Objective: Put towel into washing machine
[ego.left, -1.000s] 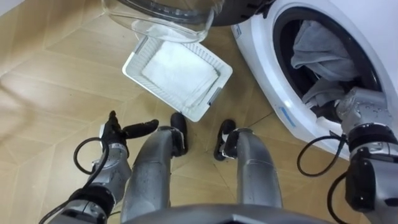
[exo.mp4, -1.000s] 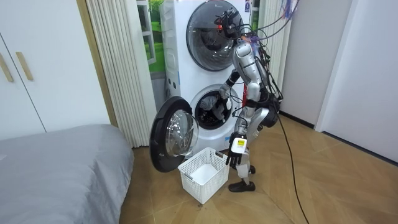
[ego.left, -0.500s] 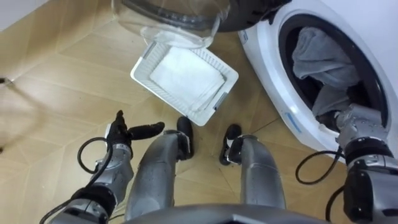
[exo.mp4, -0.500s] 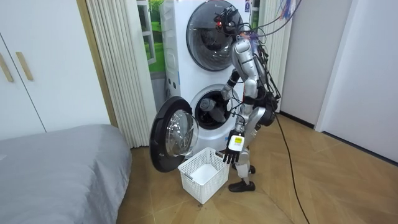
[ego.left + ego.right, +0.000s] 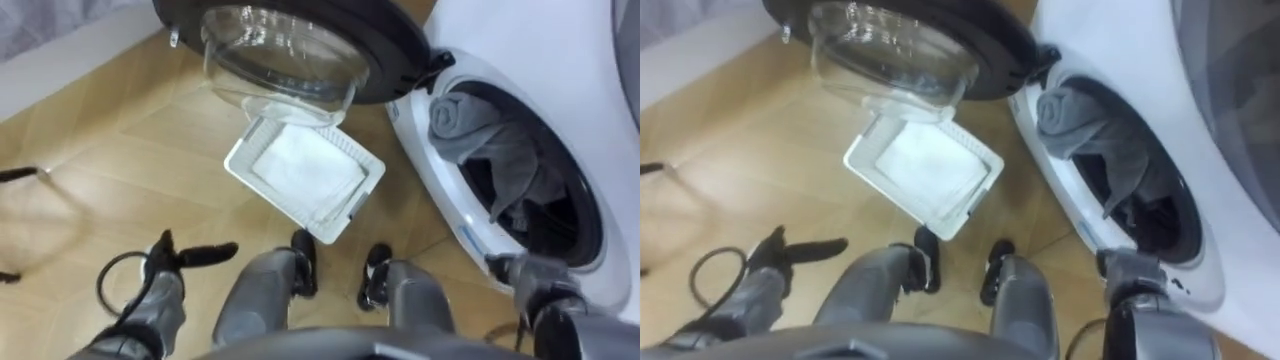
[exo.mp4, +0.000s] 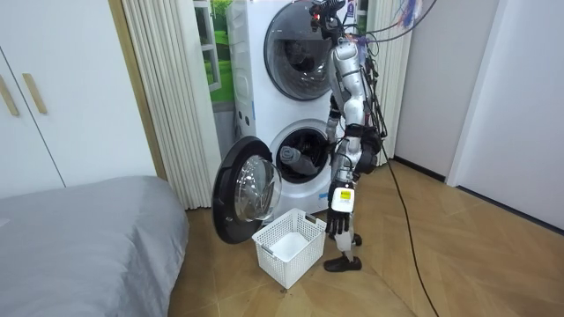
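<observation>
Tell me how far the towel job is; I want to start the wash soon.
Mostly done: the grey towel sits in the washing machine drum, bunched near the front, and the basket looks empty. In hand: the left hand is open and empty; the right hand is low by the opening. Left: perhaps push the towel deeper, then shut the door.

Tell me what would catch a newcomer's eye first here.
A grey towel lies bunched in the round mouth of the lower washing machine, whose glass door hangs wide open. On the wood floor just before it sits a white basket, and the robot stands beside that, left hand open at its side.
</observation>
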